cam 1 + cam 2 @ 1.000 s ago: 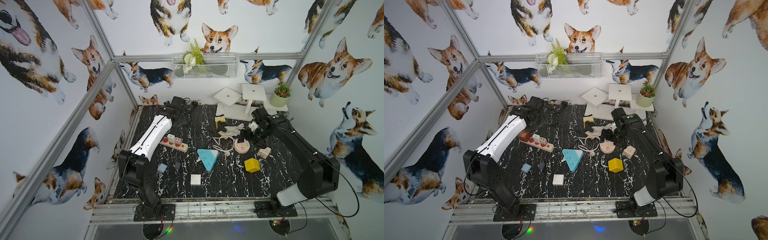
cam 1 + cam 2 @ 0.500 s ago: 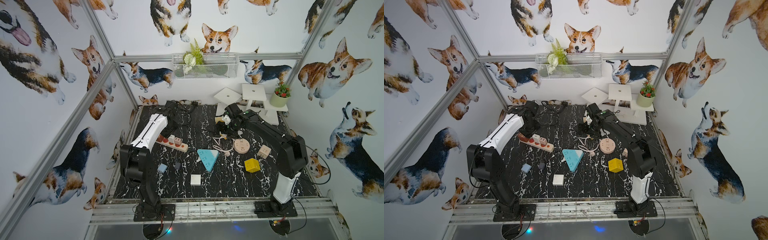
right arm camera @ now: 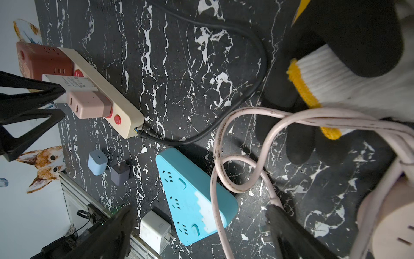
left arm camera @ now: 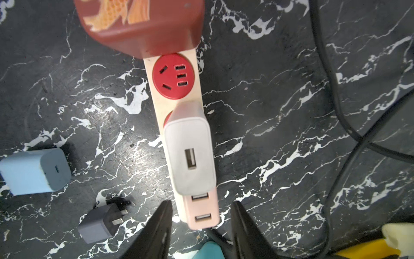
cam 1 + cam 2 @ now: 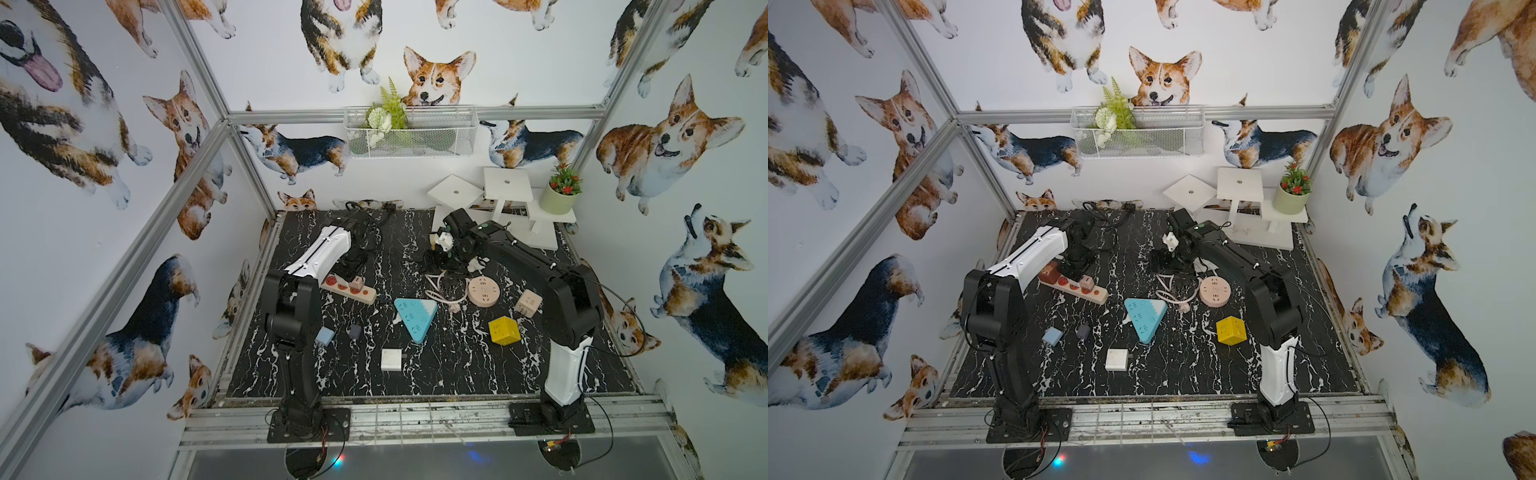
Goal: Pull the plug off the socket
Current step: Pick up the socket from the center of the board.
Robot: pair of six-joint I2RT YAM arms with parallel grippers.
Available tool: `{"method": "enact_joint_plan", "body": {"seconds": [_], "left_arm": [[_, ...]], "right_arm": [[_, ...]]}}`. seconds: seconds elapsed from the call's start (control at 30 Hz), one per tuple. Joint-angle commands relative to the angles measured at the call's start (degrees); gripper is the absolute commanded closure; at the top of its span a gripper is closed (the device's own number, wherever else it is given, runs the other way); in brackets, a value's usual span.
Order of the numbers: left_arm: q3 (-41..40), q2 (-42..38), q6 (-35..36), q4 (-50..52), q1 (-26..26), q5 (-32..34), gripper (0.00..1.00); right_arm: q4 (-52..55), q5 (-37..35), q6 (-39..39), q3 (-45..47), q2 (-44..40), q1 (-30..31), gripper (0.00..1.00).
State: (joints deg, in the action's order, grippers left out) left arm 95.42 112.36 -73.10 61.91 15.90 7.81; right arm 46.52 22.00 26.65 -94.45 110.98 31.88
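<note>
3 plugs crowd a cream power strip [image 4: 154,105] on the left side of the marbled surface [image 5: 457,365]: a dark red cube [image 4: 143,27], a white charger [image 4: 189,154] and, just beside it at the strip's cable end, a pink adapter [image 4: 201,210], which looks like the one to come off. Hard, light and smooth-sided, it should resist only through the friction of its prongs, and the loose strip may well rise with it. The best purchase looks to be its 2 flat sides, low down, with a pull straight away from the strip. The left fingers [image 4: 161,224] are partly closed and straddle the adapter's outer end, with a sliver of gap on either side in the left wrist view. Whether they pinch it cannot be told. The right fingers [image 3: 116,228] gape wide and empty above a looped pink cable [image 3: 224,157], well apart from the strip.
</note>
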Motion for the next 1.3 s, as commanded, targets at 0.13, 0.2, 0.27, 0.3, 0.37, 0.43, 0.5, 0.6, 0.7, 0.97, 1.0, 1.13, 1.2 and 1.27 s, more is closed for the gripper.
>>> {"method": "enact_joint_plan", "body": {"seconds": [0.13,0.2,0.27,0.3,0.37,0.43,0.5,0.6,0.7,0.97,1.0,1.13,1.2,1.27], "left_arm": [[-0.45,1.61,-2.17,1.54,0.27,-0.67,0.5],[-0.83,2.06,-2.94,1.55,0.29,-0.99,0.51],[-1.11,2.58,-3.03,0.87,0.47,-1.31,0.52],[-1.07,2.9,-2.86,0.46,0.53,-1.49,0.54],[-0.7,3.43,-2.53,0.32,0.53,-1.55,0.58],[-0.17,3.83,-2.08,0.3,0.53,-1.92,0.65],[0.44,3.67,-1.51,0.53,0.53,-1.91,0.73],[1.16,2.89,-0.38,0.89,0.23,-2.23,0.81],[1.53,1.67,0.95,0.89,-0.16,-2.58,0.92],[-0.04,-2.21,4.36,-1.8,-1.33,-5.09,1.0],[-0.35,-2.69,4.45,-2.2,-1.48,-5.35,1.0],[-1.68,-3.88,4.94,-4.49,-1.49,-6.59,1.0],[-2.56,-4.25,4.77,-5.97,-1.57,-7.56,1.0],[-3.23,-4.59,4.5,-6.83,-1.57,-8.27,1.0]], "right_arm": [[-1.0,0.59,-0.9,1.55,-0.59,0.2,0.01],[-1.11,0.68,-0.84,1.64,-0.41,0.23,0.02],[-1.64,0.85,-0.73,1.88,-0.5,0.2,0.02],[-1.93,1.13,-0.57,1.91,-0.42,0.22,0.01],[-2.68,1.98,-0.31,1.91,-0.18,0.3,0.01],[-3.78,3.9,-0.04,1.54,0.66,0.5,0.02],[-3.62,5.14,0.14,0.08,2.16,0.95,0.01],[-4.21,7.29,1.11,-2.23,4.66,1.91,0.03],[-7.11,10.14,3.48,-3.74,7.25,2.5,0.05],[-7.59,14.32,5.24,-11.75,15.73,5.1,0.16],[-7.71,14.85,5.48,-12.57,16.62,5.57,0.18],[-9.56,17.52,7.17,-14.66,19.38,7.37,0.25],[-10.85,18.93,8.41,-14.76,20.06,7.97,0.27],[-13.14,20.14,9.8,-13.91,19.91,8.29,0.28]]}}
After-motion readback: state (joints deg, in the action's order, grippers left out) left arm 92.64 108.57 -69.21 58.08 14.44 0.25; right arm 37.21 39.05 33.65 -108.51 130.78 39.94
